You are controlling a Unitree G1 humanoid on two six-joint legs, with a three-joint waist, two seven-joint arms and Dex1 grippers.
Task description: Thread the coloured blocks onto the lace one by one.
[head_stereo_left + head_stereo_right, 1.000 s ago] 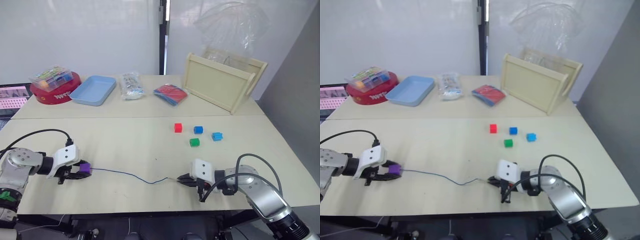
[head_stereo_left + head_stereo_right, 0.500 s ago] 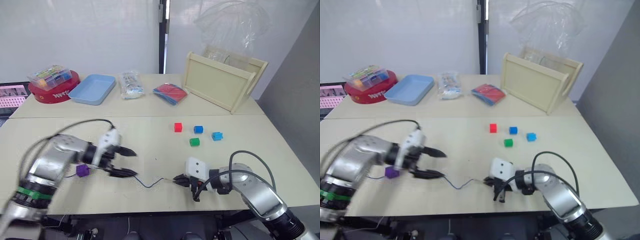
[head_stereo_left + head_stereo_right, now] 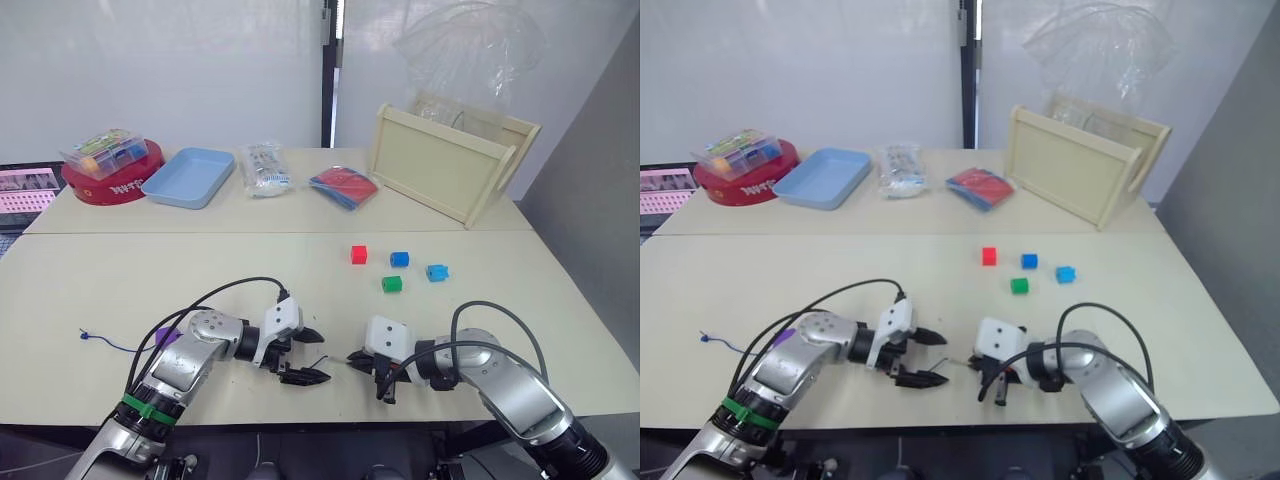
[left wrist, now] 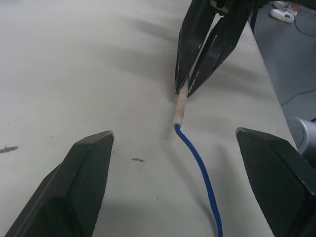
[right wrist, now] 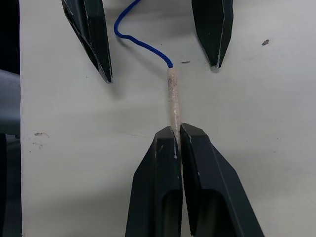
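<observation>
My right gripper [image 3: 352, 358] is shut on the stiff pale tip [image 5: 172, 98] of the dark blue lace [image 4: 200, 163] near the table's front edge. My left gripper [image 3: 318, 356] is open, its two fingers [image 5: 92, 37] straddling the lace just behind the tip without touching it. A purple block [image 3: 165, 337] sits on the lace behind my left forearm, and the lace's knot [image 3: 83, 334] lies further left. The red [image 3: 358, 254], blue [image 3: 399, 259], cyan [image 3: 436, 272] and green [image 3: 391, 284] blocks lie loose on the table beyond my right gripper.
Along the back stand a red tin with a clear box of pieces [image 3: 108, 170], a blue tray [image 3: 187, 178], a plastic bag [image 3: 263, 170], a red and blue packet [image 3: 343, 187] and a wooden crate [image 3: 450, 160].
My left gripper let go of the purple block, opened and swung right to the lace tip. The purple block stays at the left. My right gripper kept its hold on the tip.
</observation>
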